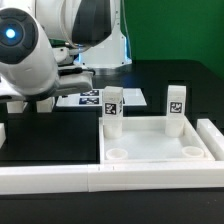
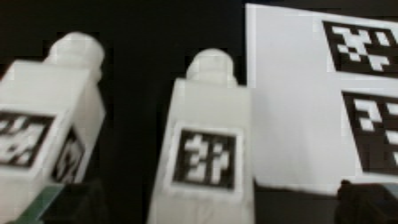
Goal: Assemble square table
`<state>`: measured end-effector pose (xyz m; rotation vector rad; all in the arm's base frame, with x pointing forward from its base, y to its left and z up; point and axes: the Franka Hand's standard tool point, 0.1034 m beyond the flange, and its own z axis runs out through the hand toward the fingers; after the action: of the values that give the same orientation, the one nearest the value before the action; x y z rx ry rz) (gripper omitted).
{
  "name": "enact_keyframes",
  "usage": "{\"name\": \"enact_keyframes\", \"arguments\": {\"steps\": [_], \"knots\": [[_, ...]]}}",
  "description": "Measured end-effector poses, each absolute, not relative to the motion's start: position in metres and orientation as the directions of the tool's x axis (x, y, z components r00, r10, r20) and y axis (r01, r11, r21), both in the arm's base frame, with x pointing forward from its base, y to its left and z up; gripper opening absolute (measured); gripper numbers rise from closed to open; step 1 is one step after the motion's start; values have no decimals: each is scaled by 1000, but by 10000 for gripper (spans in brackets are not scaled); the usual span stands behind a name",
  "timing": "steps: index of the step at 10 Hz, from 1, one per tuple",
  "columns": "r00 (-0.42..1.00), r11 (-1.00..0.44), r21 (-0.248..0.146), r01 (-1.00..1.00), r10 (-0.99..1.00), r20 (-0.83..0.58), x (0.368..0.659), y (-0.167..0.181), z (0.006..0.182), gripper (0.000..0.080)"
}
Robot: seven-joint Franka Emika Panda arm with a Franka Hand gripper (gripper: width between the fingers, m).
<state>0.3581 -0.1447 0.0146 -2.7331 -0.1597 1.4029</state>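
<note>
Leg (image 2: 210, 135) beneath the wide-spread, empty fingers (image 2: 48, 203) looks light, stiff, slippery plastic; a pinch across its flat sides at mid-length seems safest, clear of the marker board (image 2: 338, 95).

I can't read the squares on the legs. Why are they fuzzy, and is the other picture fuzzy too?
Wrist view: the legs and marker board fill the picture, and their tags look soft and smeared. Exterior view: the arm up front is blurry, the white top nearly washes out, yet tags there look crisper.
</note>
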Motion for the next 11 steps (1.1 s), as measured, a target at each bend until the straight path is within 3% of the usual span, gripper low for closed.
{"name": "enact_keyframes", "arguments": {"steps": [5,7,11], "knots": [[577,-989,-120,81,145,-804,355,-143,9,622],[575,-988,-125,88,153,-803,355,-142,10,285],[574,-987,-128,94,159,-803,356,-141,10,288]]}}
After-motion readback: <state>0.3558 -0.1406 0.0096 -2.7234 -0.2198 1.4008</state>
